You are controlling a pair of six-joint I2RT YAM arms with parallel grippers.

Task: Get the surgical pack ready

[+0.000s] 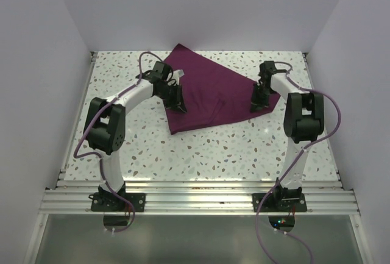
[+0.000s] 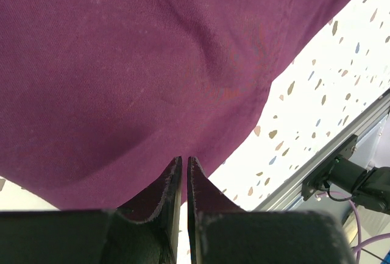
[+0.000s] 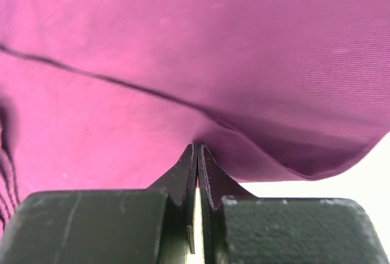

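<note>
Elbows raised, left gripper [image 2: 184,159] and right gripper [image 3: 196,147] each shut and empty over the purple cloth [image 1: 213,90]

A white table [image 1: 244,148] flecked with brown and grey chips carries a plum-purple cloth [image 1: 210,96], folded into a rough triangle and lying across the far middle, one corner reaching the back edge. Aluminium rails [image 1: 195,194] run along its near edge

No text, label, brand or number can be read anywhere — not on cloth, arms or table.
</note>
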